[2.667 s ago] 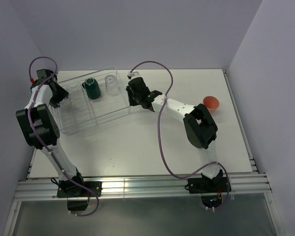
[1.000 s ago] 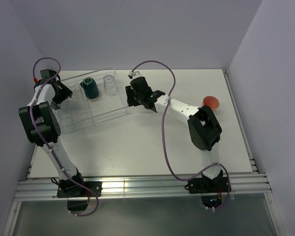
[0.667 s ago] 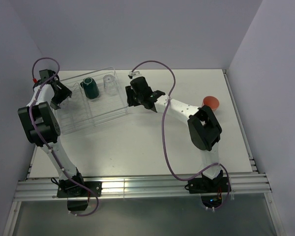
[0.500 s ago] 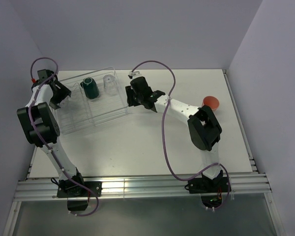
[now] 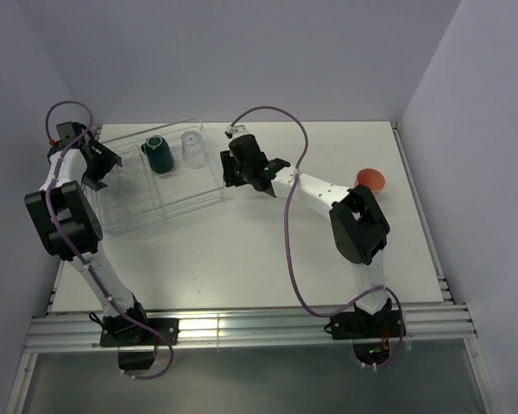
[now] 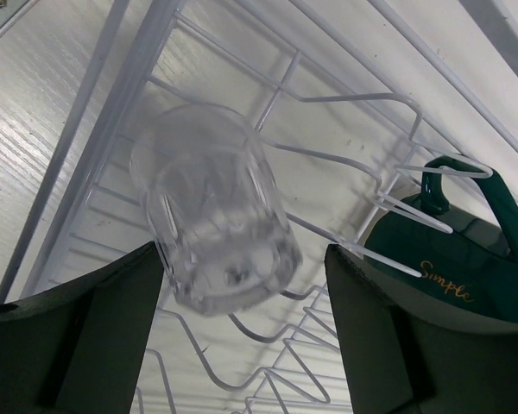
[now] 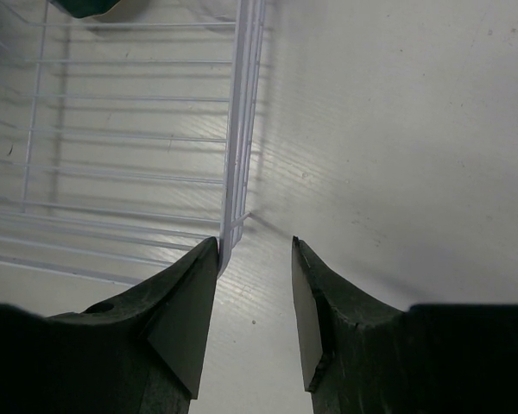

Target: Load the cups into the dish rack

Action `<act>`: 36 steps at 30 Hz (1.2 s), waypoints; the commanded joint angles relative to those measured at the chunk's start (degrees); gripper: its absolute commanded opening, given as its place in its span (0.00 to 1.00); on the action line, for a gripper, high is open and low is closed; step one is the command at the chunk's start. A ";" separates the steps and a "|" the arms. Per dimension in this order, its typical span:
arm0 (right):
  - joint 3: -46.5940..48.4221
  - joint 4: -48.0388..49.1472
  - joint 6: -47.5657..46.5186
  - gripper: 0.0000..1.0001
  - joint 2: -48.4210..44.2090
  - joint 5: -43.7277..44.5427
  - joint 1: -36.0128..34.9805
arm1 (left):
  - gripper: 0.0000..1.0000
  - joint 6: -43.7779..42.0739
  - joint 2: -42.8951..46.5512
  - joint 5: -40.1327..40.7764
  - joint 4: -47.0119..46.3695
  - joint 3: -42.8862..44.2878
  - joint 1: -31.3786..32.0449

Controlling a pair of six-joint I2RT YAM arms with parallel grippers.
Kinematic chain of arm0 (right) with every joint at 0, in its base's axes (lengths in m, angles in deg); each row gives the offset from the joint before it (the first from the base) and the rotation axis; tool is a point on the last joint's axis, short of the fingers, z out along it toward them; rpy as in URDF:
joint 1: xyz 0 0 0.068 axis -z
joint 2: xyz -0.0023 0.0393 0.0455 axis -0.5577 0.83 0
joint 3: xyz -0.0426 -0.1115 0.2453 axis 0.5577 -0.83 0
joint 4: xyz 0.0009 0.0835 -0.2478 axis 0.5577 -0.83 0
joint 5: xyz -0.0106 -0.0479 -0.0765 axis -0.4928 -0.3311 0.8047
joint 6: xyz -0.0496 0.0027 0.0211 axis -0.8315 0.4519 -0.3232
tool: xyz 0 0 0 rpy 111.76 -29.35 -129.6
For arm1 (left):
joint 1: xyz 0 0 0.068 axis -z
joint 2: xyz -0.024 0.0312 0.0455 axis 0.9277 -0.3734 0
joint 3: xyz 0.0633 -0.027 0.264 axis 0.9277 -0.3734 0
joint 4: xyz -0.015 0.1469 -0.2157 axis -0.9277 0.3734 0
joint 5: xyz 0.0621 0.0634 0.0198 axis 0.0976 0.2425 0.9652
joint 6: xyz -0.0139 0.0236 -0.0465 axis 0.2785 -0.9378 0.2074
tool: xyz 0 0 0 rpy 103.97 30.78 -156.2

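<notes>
Left tool [image 6: 242, 285]: jaws wide, above a tumbler [image 6: 216, 220] lying in the rack's [image 5: 194, 194] left end, not gripping it
Right tool [image 7: 252, 285]: jaws part-open, holding nothing, left finger touching the rack's right corner
Mug [image 5: 160, 155]: green, in rack
Second tumbler [image 5: 192, 147]: in rack beside mug
Orange cup [image 5: 371, 181]: on counter [image 5: 242, 250], far right, well apart from rack
</notes>
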 commanded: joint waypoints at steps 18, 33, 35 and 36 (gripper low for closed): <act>0.61 -0.23 -0.51 0.45 -2.52 0.17 0.52 | 0.77 0.20 5.49 -1.41 -1.66 -2.40 -1.39; 1.48 -2.50 -1.74 0.47 -7.62 1.13 0.52 | 0.86 -0.86 17.26 -3.96 -3.85 -5.92 0.10; 2.80 -4.17 -1.74 0.47 -8.67 1.75 0.43 | 0.85 -1.04 20.07 -4.05 -4.38 -6.88 1.41; 3.24 -5.14 -1.57 0.47 -9.20 2.19 0.43 | 0.85 -1.21 21.04 -3.35 -4.90 -7.15 2.20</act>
